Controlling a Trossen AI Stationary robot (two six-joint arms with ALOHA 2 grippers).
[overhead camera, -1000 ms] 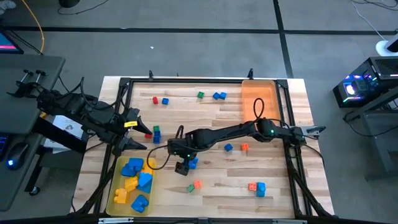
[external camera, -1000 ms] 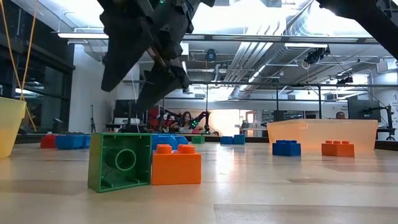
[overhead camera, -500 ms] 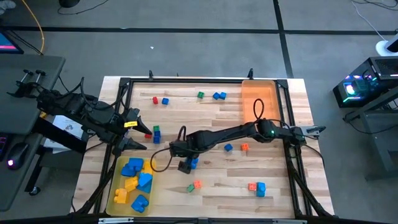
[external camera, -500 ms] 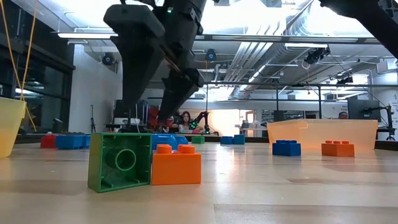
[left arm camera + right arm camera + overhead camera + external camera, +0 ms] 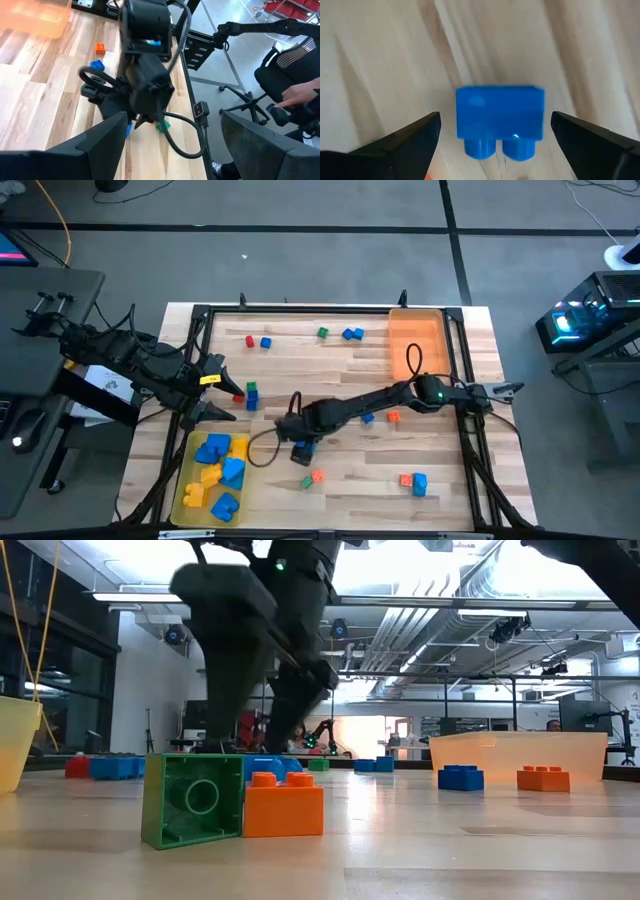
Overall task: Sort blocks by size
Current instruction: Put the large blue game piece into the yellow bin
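Observation:
A blue two-stud block [image 5: 500,112] lies on the wooden table left of centre; it also shows in the high view [image 5: 307,446]. My right gripper [image 5: 300,451] is low over it, open, pointing down, with one finger on each side of the block and a gap at both [image 5: 496,126]. In the low view the gripper [image 5: 245,743] stands behind a green and an orange block [image 5: 232,802] side by side. My left gripper [image 5: 220,388] is open and empty above the table's left edge, beside the yellow tray [image 5: 187,480].
The yellow tray holds several larger blue and yellow blocks [image 5: 216,460]. An orange tray [image 5: 414,340] stands at the far right. Small blocks lie scattered: red and blue [image 5: 258,341], green [image 5: 322,333], blue [image 5: 352,333], blue and orange [image 5: 380,417], orange and blue [image 5: 412,480].
My right gripper has gone down toward the table, over the blue block, and stays open. The block has not moved.

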